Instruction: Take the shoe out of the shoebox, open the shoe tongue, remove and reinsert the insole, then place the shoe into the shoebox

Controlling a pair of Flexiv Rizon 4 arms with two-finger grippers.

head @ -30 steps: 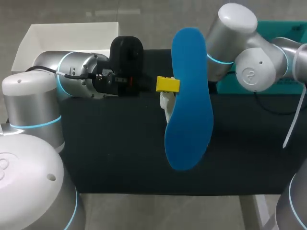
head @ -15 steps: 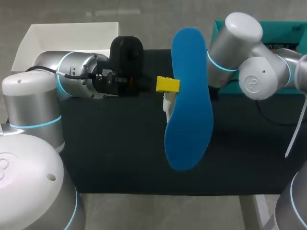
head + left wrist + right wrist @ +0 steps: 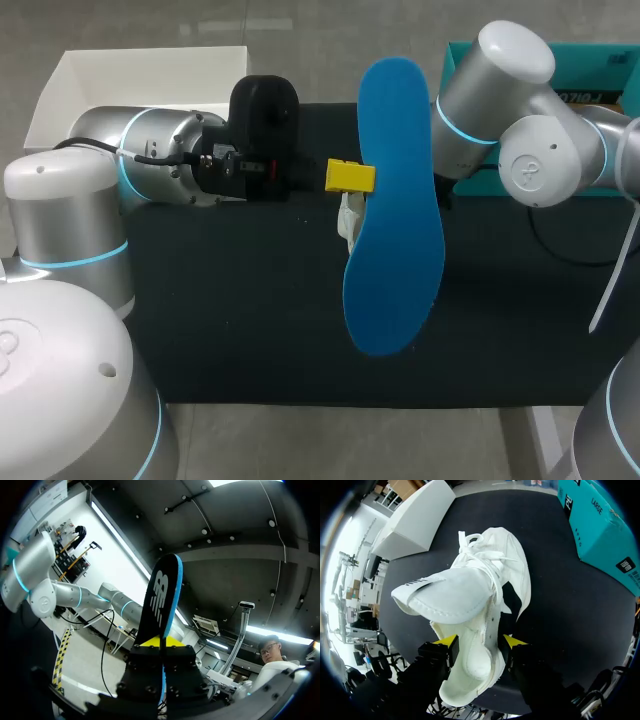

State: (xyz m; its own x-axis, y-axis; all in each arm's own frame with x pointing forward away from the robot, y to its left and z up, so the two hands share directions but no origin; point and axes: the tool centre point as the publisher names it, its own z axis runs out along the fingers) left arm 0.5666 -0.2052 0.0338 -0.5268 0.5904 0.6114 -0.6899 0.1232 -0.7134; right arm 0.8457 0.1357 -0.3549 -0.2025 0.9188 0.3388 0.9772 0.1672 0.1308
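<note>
Insole (image 3: 395,200) is out, pinched mid-frame by the left gripper (image 3: 161,641); right gripper (image 3: 477,642) clamps the shoe (image 3: 470,595). Next, probably: feed it back in, toe first.

Left arm (image 3: 150,165) and right arm (image 3: 530,150) are rounded silver with cyan joint rings; right claw (image 3: 480,642) black, yellow-tipped.

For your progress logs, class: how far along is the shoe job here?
Done: shoe out of the teal shoebox, tongue pulled open, insole out. In hand: left hand clamps the blue insole, right hand grips the shoe's heel. Left: reinsert insole, box the shoe.
</note>
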